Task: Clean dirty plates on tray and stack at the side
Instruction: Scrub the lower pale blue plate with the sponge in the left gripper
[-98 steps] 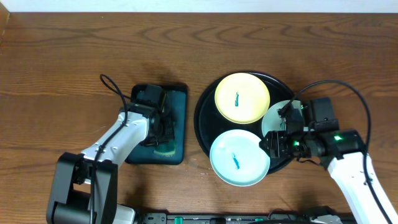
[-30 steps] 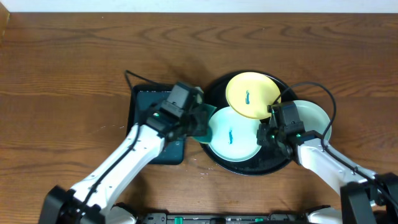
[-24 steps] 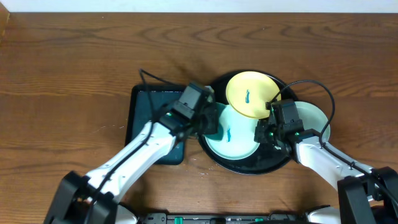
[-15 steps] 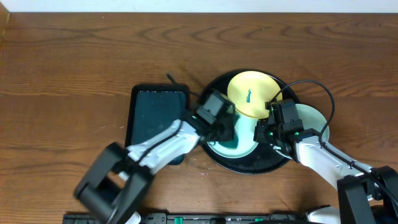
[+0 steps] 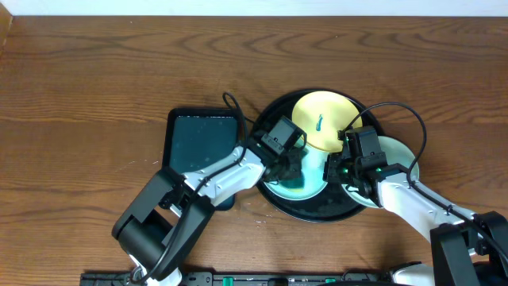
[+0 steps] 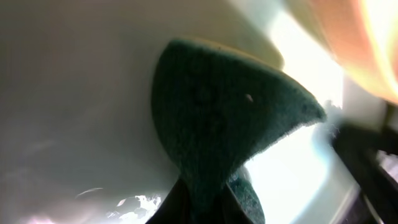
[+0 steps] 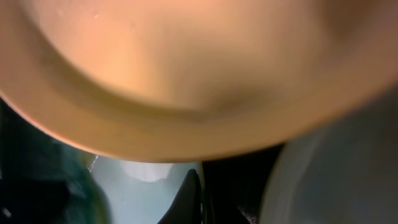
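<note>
I count three plates: one pale yellow plate [image 5: 321,119] and two mint-white, the middle mint plate [image 5: 313,181] and the right mint plate [image 5: 394,151]. One round black tray [image 5: 317,214], one rectangular teal tray [image 5: 194,139], one green sponge [image 6: 217,118]. Two end effectors of mine: left end effector [image 5: 291,167], right end effector [image 5: 344,169].

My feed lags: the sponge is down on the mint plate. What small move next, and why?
Probably a short scrubbing stroke over the mint plate: the left pincer presses the sponge on its middle, which is hidden, so it can't be judged clean.
</note>
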